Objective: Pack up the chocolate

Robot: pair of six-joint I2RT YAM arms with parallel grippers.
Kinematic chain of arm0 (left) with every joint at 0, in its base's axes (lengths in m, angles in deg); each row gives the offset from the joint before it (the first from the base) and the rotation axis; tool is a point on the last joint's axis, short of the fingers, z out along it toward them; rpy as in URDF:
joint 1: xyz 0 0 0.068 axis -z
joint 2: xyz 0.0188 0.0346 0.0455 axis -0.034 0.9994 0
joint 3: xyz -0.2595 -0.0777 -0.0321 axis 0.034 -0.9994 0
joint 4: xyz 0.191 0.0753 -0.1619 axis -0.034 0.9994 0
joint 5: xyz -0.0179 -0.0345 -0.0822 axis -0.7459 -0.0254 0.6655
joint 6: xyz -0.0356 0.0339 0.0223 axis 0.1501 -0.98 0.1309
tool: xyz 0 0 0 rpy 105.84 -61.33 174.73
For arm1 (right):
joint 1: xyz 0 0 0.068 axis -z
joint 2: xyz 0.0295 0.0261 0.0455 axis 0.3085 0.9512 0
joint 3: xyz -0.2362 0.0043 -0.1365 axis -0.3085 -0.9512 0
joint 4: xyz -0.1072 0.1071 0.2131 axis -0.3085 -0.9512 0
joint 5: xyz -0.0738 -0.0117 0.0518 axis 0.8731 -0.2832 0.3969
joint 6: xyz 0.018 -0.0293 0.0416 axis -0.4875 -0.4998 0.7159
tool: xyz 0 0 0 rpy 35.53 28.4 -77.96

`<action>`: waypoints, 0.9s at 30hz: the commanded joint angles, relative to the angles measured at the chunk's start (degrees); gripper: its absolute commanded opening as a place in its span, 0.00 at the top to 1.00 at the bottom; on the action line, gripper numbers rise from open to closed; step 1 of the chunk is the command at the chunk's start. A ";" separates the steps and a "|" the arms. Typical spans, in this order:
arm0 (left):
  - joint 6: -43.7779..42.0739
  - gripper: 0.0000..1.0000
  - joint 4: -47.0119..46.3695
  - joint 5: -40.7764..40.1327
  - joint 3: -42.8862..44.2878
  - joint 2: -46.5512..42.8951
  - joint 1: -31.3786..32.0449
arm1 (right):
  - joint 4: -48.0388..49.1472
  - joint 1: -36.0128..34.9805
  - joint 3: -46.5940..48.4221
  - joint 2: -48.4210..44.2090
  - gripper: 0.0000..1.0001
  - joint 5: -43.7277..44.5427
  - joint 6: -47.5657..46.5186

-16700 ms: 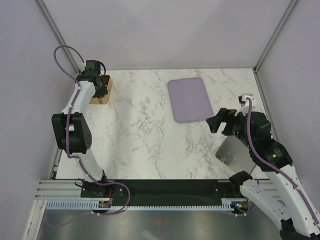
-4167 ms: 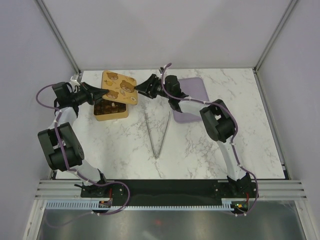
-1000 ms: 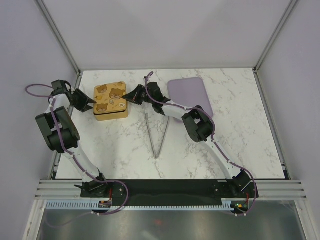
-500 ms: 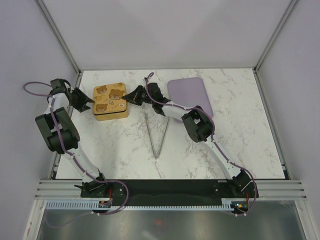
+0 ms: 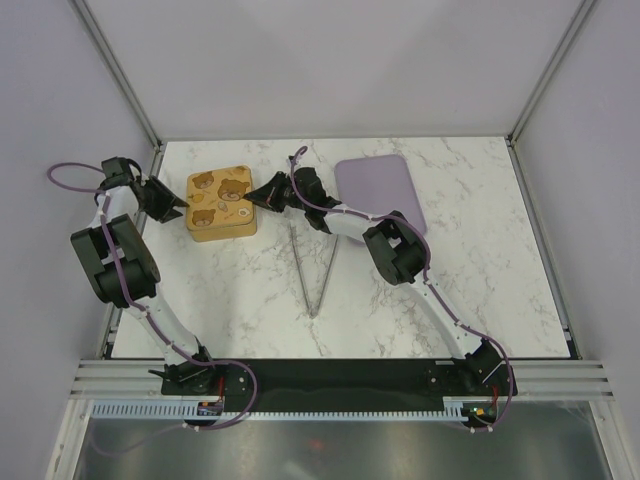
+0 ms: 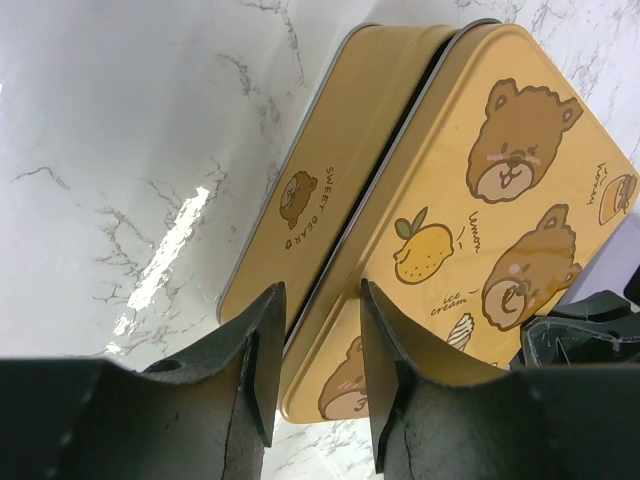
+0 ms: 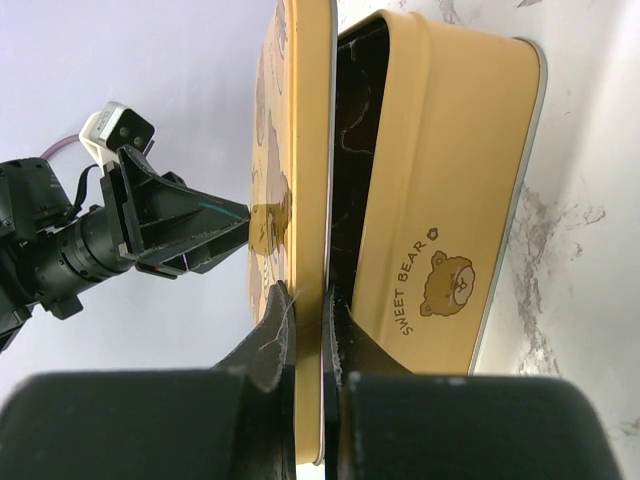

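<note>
The golden box sits toward 10 o'clock on the marble bench, with its bear-printed lid lying over it. The lid is not pressed home. The right wrist view shows a dark slit between the lid and the box wall.

The chocolate is hidden. Whatever lies inside the box cannot be made out through that slit.

The right gripper meets the box at its 3 o'clock side. Its jaws are pinching the thin edge of the lid.

The left gripper is at the 9 o'clock side with its jaws spread. Its two fingers straddle the seam where the lid overhangs the box. Whether either finger touches the tin cannot be told.

A pair of metal tongs lies near the bench's middle, its legs opening toward 12 o'clock. A flat lilac tray rests toward 1 o'clock, partly under the right arm.
</note>
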 commanded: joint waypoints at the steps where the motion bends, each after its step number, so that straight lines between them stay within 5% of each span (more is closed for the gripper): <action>1: -2.71 0.57 -0.11 0.93 1.26 0.90 0.56 | -2.81 -0.49 -0.91 -2.26 1.00 0.50 -2.71; 17: -3.32 0.59 -0.03 -0.48 0.82 3.01 0.73 | -3.25 -1.01 -2.66 -3.49 0.99 1.56 -3.68; 24: -3.50 0.59 -0.03 -1.97 0.56 1.96 0.82 | -5.36 -1.10 -2.67 -3.67 0.89 2.17 -5.09; 27: -3.59 0.59 0.24 -3.38 0.38 1.25 0.82 | -6.76 -1.19 -2.58 -3.67 0.75 2.70 -5.88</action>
